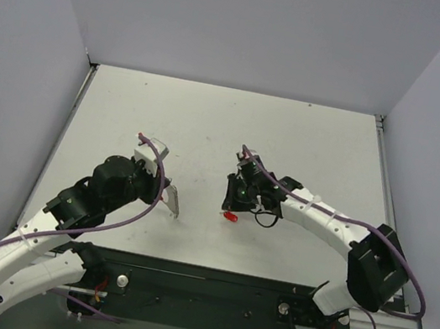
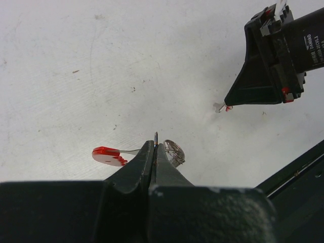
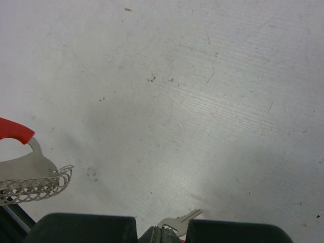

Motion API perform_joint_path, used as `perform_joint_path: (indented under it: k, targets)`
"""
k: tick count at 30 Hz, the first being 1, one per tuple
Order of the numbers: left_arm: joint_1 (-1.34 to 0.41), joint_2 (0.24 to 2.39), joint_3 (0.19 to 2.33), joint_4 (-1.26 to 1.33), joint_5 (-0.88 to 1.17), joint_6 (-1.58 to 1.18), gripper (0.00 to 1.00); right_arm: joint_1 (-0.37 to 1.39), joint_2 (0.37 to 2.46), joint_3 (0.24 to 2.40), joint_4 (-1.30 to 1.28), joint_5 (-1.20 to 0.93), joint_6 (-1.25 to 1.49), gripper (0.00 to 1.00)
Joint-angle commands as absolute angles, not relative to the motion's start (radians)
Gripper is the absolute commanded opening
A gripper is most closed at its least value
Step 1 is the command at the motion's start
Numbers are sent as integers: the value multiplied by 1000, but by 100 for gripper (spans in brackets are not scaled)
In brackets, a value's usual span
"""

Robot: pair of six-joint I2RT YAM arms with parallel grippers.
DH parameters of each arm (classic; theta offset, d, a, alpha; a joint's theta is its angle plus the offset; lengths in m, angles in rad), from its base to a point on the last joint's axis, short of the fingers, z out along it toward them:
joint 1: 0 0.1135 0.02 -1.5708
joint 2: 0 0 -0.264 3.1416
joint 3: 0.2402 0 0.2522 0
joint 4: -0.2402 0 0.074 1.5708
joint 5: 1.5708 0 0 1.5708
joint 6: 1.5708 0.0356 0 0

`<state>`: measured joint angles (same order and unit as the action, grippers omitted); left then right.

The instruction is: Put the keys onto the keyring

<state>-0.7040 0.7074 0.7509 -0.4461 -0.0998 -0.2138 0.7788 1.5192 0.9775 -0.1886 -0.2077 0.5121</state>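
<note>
My left gripper (image 2: 155,146) is shut on the keyring: a thin metal edge sticks up between its tips. A red tab (image 2: 106,155) juts out to their left and a bunched silver chain (image 2: 175,152) to their right. From the right wrist, the keyring's red piece (image 3: 14,130) and chain (image 3: 35,186) show at the left edge. My right gripper (image 3: 164,235) is shut on a small silver key (image 3: 183,220), whose blade points up and right, close above the table. In the top view the left gripper (image 1: 167,182) and right gripper (image 1: 231,209) face each other a short gap apart, with a red spot at the key (image 1: 231,216).
The white table (image 1: 227,123) is walled on three sides. A black rail (image 1: 207,286) carrying the arm bases runs along the near edge. Purple cables loop along both arms.
</note>
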Motion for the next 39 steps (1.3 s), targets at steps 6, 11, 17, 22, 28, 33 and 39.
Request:
perform_joint_path:
  k: [6,11,17,22,28,33,39]
  targets:
    - [-698,707,799,-397,-80,-206,0,755,1549,917,-132,-268,497,0]
    - [-698,707,798,-399,-77,-207,0,755,1600,885,-109,-275,492,0]
    - [-698,707,798,-400,-80,-206,0,762,1569,873,-78,-229,466,32]
    - [-698,707,799,-406,-80,-203,0,768,1575,888,-45,-235,430,46]
    - [-699,698,798,-411,-84,-201,0,761,1553,885,-23,-241,233,64]
    - [-698,699,798,-405,-77,-201,0,716,1511,822,104,-354,127,73]
    - [-698,707,798,-403,-69,-201,0,647,1554,770,284,-575,89,54]
